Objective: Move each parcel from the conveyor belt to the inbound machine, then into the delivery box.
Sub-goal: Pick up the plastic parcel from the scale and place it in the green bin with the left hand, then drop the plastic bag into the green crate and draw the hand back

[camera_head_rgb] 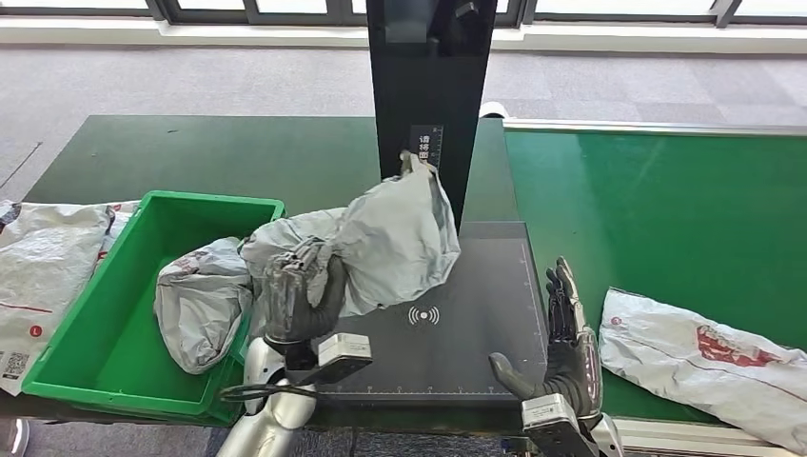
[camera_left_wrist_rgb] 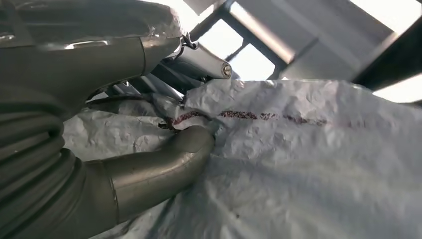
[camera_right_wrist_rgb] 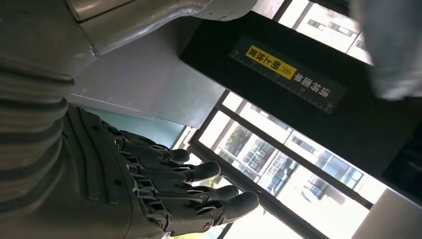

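Note:
My left hand [camera_head_rgb: 297, 297] grips a grey crumpled parcel [camera_head_rgb: 395, 238] and holds it lifted over the left part of the black inbound machine plate [camera_head_rgb: 476, 324]. The left wrist view shows the thumb [camera_left_wrist_rgb: 164, 164] pressed into the same parcel [camera_left_wrist_rgb: 308, 159]. A second grey parcel [camera_head_rgb: 200, 300] lies in the green delivery box [camera_head_rgb: 105, 333]. A white parcel with red print [camera_head_rgb: 709, 357] rests on the green conveyor belt [camera_head_rgb: 666, 209] at the right. My right hand [camera_head_rgb: 566, 347] stands open at the plate's right front edge, holding nothing; its fingers [camera_right_wrist_rgb: 189, 194] are spread.
The machine's black upright column [camera_head_rgb: 430, 95] rises behind the plate, close to the lifted parcel's top. White parcels [camera_head_rgb: 43, 267] lie on the table left of the box. The dark green table [camera_head_rgb: 219, 157] stretches behind the box.

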Controlling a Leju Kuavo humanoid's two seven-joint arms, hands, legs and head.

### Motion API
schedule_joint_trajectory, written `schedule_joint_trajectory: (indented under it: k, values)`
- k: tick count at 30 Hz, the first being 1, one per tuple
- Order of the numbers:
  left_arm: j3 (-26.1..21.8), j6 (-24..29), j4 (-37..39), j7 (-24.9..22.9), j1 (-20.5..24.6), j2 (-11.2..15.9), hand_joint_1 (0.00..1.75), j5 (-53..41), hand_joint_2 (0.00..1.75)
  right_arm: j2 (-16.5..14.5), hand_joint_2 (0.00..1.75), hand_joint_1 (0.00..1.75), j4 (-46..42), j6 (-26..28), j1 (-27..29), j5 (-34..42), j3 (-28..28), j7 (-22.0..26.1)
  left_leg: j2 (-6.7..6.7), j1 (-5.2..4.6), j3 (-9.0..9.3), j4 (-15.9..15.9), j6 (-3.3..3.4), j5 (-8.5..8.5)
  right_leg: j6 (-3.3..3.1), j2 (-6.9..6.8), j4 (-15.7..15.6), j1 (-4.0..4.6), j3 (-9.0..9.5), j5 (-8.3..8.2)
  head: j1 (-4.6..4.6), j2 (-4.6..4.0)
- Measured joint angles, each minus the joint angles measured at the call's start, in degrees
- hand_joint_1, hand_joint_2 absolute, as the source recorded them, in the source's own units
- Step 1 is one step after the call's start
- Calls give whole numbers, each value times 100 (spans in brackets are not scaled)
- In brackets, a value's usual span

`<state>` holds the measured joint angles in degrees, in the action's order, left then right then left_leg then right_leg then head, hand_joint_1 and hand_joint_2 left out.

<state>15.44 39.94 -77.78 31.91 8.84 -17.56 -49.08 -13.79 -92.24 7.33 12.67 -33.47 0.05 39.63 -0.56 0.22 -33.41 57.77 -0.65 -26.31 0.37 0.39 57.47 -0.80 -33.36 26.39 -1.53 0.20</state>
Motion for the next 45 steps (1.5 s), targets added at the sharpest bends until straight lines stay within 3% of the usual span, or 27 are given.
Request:
schedule_joint_trajectory:
  k: [10, 17, 27, 33, 35, 39, 45]
  values:
    - [-909, 18, -1553, 767, -491, 3, 175, 525, 175, 2, 175, 0, -65, 22, 45, 41, -3, 21, 6, 0, 5, 0, 0, 1, 0, 1, 0, 0, 5, -1, 0, 0]
    - [-1969, 19, -2561, 802, -743, -27, 175, 576, 175, 2, 175, 0, -65, 46, 32, 46, -3, 7, 5, 1, 5, 0, -2, 1, -2, 2, 1, 5, 1, 1, 0, 0]
    - [-3155, 19, -2804, 681, -516, -40, 175, 256, 175, 2, 175, 0, -93, 67, 112, 40, -3, -68, 7, 1, 8, 0, -2, 2, -2, 2, 0, 1, 2, 0, 0, 0]
    - [-3614, 16, -2247, -95, -153, -46, 175, -986, 175, 1, 175, 0, -96, 38, 138, 25, -3, -69, 4, 0, 10, 0, -1, 3, -2, 1, 0, 0, 5, -1, 0, 0]
    - [-3707, 13, -1841, -709, 5, -4, 175, -1643, 175, 2, 175, 0, -96, 25, 133, 9, -3, -75, 2, 0, 13, 0, -1, 4, -2, -1, 0, 0, 7, -2, 0, 0]
    - [-3664, -195, -605, -2448, 318, 283, 175, -2975, 175, 2, 175, 0, -96, -25, 127, -22, -3, -122, 4, 0, 14, 0, -7, 9, -9, 3, 1, 4, 5, -7, 0, 0]
    - [-3375, -982, 820, -3374, 764, 600, 175, -3610, 175, 2, 175, 0, -96, -124, 101, -36, -2, -157, 1, 0, 15, 0, -9, 13, -13, -1, 1, 0, 10, -11, 0, 0]
